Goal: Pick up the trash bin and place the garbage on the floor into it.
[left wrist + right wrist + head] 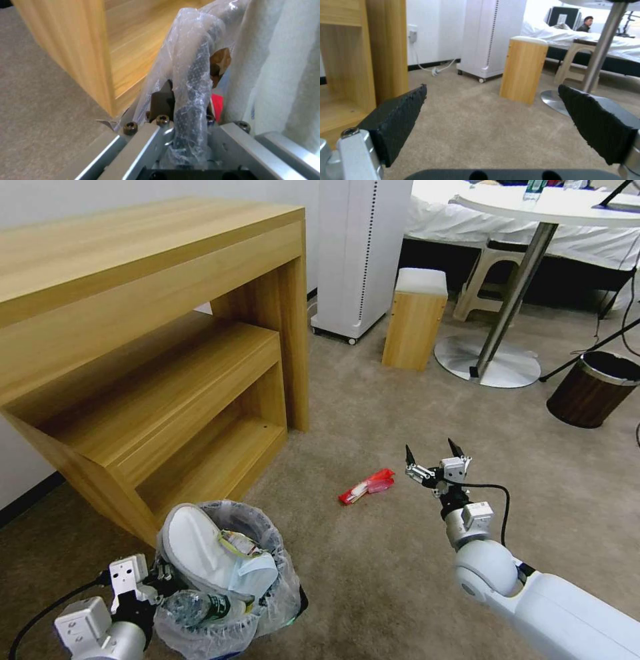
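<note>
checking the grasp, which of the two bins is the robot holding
The bag-lined black bin, full of trash: the left gripper is shut on its rim beside the shelf. The brown bin stands apart by the round table, far from both grippers.

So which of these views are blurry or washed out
Head view: mostly sharp, the edges bowed by a wide lens, the round white tabletop glaring. Left wrist view: soft close up on the crinkled clear bag over the black bin's rim. Right wrist view: the black padded fingers blurred, the white bed overexposed.
</note>
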Robot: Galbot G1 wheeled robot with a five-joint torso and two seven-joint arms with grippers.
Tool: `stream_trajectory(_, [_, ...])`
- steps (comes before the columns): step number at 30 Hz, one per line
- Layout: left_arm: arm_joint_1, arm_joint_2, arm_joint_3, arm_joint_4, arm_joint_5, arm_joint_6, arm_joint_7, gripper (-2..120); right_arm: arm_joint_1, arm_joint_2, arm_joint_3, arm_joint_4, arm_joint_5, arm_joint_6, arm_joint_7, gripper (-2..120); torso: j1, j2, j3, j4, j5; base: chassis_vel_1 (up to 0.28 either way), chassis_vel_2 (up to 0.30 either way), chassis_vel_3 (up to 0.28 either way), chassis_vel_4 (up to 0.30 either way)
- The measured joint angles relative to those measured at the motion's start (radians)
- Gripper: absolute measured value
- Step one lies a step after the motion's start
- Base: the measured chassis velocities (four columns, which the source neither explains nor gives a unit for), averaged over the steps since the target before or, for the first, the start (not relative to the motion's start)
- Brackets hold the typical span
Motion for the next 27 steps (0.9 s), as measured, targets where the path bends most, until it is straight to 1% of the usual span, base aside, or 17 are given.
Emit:
stream_trajectory(5, [0.000,-0.006,0.004,0.001,0.007,-0.007,0.000,1,-0.002,0.008,0.004,-0.014,-0.024,0.027,-0.028,100,0.000,0.000,0.000,-0.0001,-0.0001,-0.074,-0.065,-0.058,-0.065])
stream_trajectory(11, [0.002,-0.007,0.004,0.001,0.009,-0.010,0.002,1,-0.002,0.014,0.002,-0.019,-0.029,0.048,-0.033,100,0.000,0.000,0.000,-0.0005,-0.0001,-0.073,-0.056,-0.062,-0.071])
stream_trajectory(13, [0.002,-0.007,0.003,0.001,0.009,-0.010,0.002,1,-0.001,0.016,0.002,-0.021,-0.028,0.054,-0.035,100,0.000,0.000,0.000,-0.0006,0.0001,0.000,0.000,0.000,0.000])
stream_trajectory(16, [0.003,-0.010,0.003,-0.002,0.008,-0.010,0.000,1,-0.003,0.011,0.005,-0.012,-0.014,0.053,-0.038,100,0.000,0.000,0.000,0.0001,0.0000,0.000,0.000,0.000,0.000])
stream_trajectory(27, [0.010,-0.017,0.004,-0.004,0.016,-0.009,0.000,1,-0.018,0.009,0.008,-0.021,-0.019,0.075,-0.056,100,0.000,0.000,0.000,-0.0001,0.0001,-0.005,0.003,0.004,-0.003])
